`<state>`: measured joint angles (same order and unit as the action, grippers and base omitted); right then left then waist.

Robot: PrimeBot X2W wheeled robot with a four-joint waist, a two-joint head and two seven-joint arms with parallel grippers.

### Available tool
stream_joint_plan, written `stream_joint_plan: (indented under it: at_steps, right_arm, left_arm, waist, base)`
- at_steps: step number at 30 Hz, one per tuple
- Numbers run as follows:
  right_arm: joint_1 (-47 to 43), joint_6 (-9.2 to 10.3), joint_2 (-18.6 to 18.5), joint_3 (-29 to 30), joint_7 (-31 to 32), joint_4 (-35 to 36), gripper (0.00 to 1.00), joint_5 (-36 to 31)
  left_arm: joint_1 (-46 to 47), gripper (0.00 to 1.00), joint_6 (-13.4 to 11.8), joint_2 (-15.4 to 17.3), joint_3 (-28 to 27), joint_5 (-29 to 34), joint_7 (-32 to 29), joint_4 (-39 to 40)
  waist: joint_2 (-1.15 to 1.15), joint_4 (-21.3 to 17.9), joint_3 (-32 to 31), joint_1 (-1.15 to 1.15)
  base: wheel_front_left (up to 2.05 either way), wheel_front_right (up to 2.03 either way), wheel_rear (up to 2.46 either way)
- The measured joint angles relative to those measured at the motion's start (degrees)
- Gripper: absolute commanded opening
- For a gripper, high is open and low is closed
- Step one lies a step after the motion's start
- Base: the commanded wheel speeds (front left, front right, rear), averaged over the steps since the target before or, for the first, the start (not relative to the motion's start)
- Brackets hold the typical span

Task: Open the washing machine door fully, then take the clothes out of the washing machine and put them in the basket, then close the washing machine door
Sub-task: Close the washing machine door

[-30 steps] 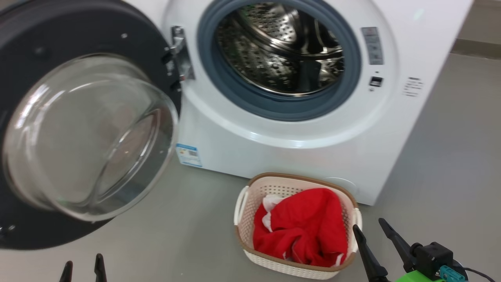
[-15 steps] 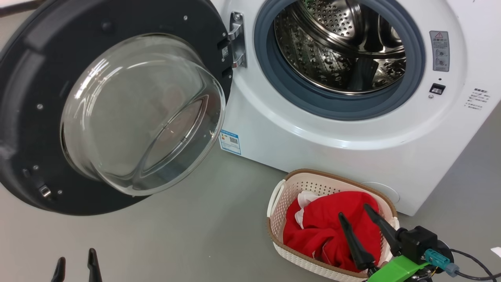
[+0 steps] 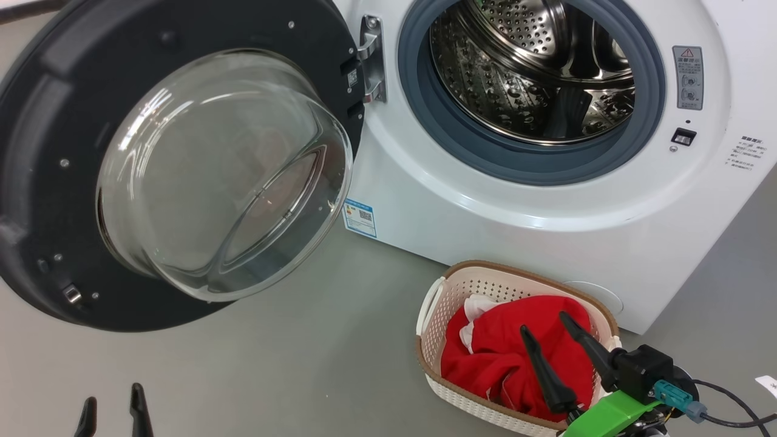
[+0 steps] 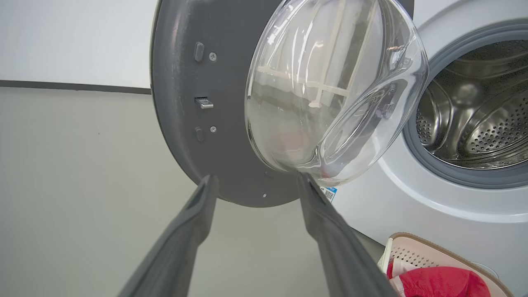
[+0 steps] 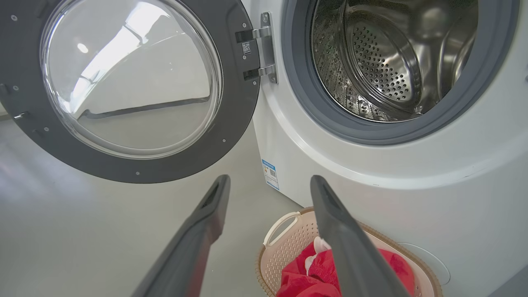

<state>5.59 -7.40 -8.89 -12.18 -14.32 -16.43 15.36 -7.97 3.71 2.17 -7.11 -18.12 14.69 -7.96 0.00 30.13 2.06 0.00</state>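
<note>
Washing machine door (image 3: 61, 91) wide open, drum (image 3: 528, 67) bare; clothes (image 3: 485, 358) lie in basket (image 3: 449, 291). Left gripper (image 3: 112, 397) and right gripper (image 3: 543, 323): fingers spread, empty, apparently free for closing.

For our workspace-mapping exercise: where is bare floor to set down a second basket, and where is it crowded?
Free: the floor between the washing machine door and the basket, ahead of the left pincer; also right of the washing machine. Crowded: the basket, full of clothes, with the right pincer open over it.

The washing machine door (image 3: 36, 152) is cut off left; the blue label (image 3: 360, 218) is unreadable.
</note>
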Motion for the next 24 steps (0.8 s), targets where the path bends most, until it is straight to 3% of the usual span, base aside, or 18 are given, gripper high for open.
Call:
stream_joint_plan:
  at_steps: [1,2,3,10,15,18,24]
  right_arm:
    - [0.0,0.0,0.0,0.0,0.0,0.0,1.0,0.2]
    - [0.0,0.0,0.0,0.0,0.0,0.0,1.0,0.3]
    - [0.0,0.0,0.0,0.0,0.0,0.0,1.0,0.4]
    - [-0.1,0.0,0.2,0.3,0.0,0.3,1.0,0.5]
    - [-0.5,0.0,0.3,1.2,0.0,0.7,1.0,0.5]
    - [-1.1,0.0,0.3,1.9,0.0,0.9,1.0,0.5]
    - [-1.2,0.0,0.3,3.0,0.0,1.9,1.0,-0.7]
  left_arm:
    - [0.0,0.38,0.0,0.0,0.0,-0.4,0.0,0.2]
    - [0.0,0.13,0.0,0.0,0.0,-0.9,0.0,0.5]
    - [0.0,0.0,0.0,0.0,0.0,-1.7,0.0,0.9]
    - [2.0,0.0,1.8,-0.1,-3.0,-7.0,0.0,8.0]
    - [10.9,0.0,3.2,0.4,-7.9,-9.4,0.0,13.8]
    - [17.4,0.0,3.2,4.4,-9.3,-13.7,0.0,14.1]
    - [30.3,0.0,3.6,16.6,-9.3,-21.6,0.1,8.3]
  waist:
    - [0.0,0.0,0.0,0.0]
    - [0.0,-0.1,-0.1,0.0]
    - [0.0,-0.1,-0.2,0.0]
    - [0.0,-0.3,-0.2,0.0]
    - [0.0,-0.4,0.3,0.0]
    - [0.0,-0.5,0.6,0.0]
    - [0.0,-0.9,1.9,0.0]
  base:
    - [0.0,0.0,0.0]
    - [0.0,0.0,0.0]
    - [0.0,0.0,0.0]
    - [0.0,0.0,0.0]
    - [0.0,0.0,0.0]
    - [0.0,0.0,0.0]
    - [0.0,0.0,0.0]
